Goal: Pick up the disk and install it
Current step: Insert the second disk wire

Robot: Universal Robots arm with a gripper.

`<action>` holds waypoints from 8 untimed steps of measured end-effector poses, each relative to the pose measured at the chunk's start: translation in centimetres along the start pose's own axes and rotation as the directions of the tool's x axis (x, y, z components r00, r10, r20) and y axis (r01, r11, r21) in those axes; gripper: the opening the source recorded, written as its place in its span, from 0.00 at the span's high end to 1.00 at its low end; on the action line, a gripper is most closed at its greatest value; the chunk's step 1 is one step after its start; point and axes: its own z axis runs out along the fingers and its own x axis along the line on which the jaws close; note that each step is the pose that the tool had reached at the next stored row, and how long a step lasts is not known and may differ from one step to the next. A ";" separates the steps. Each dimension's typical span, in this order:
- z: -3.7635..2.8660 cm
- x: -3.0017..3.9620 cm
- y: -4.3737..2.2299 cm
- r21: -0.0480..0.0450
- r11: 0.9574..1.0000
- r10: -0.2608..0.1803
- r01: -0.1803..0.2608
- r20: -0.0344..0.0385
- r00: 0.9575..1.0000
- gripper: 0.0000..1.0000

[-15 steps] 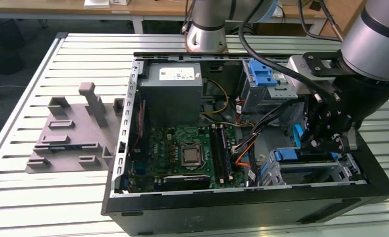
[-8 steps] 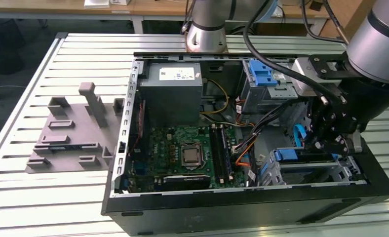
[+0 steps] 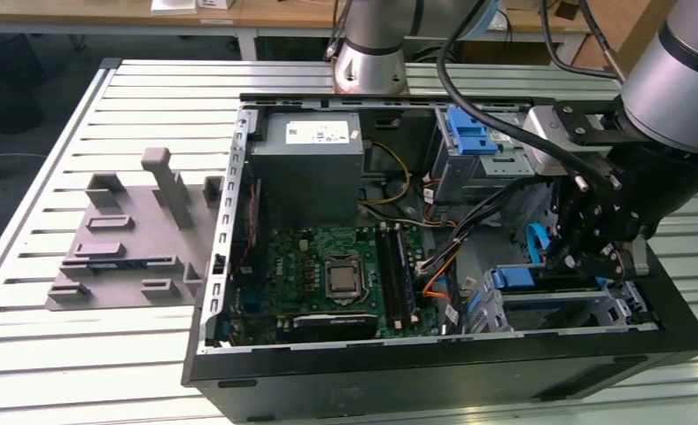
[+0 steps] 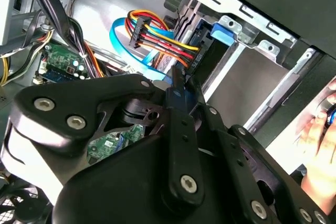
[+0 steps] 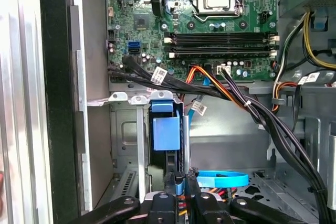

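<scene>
The disk [image 5: 167, 135] stands in the drive bay [image 5: 126, 129], clamped between the fingers [image 5: 169, 182].

One open computer case [image 3: 225, 266] sat on one slatted table [image 3: 42, 354]. Inside were one motherboard [image 3: 325, 274], one power supply [image 3: 314, 168] and several blue latches [image 3: 472, 137]. One grey fixture [image 3: 125, 239] lay at centre left.

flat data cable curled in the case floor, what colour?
Light blue; the flat cable shows best in the first wrist view.
</scene>
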 end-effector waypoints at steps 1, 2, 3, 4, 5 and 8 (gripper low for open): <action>0.05 0.00 -0.02 0.000 1.000 0.000 0.000 0.002 1.000 0.78; 0.09 -0.01 -0.06 0.000 1.000 0.000 0.000 0.004 1.000 0.78; 0.10 -0.01 -0.09 0.000 1.000 0.000 0.000 0.005 1.000 0.78; 0.11 -0.02 -0.15 0.000 1.000 0.000 0.000 0.005 1.000 0.78; 0.13 -0.02 -0.16 0.000 1.000 0.000 0.000 0.006 1.000 0.78; 0.21 0.01 -0.17 0.000 1.000 0.000 0.000 0.006 1.000 0.78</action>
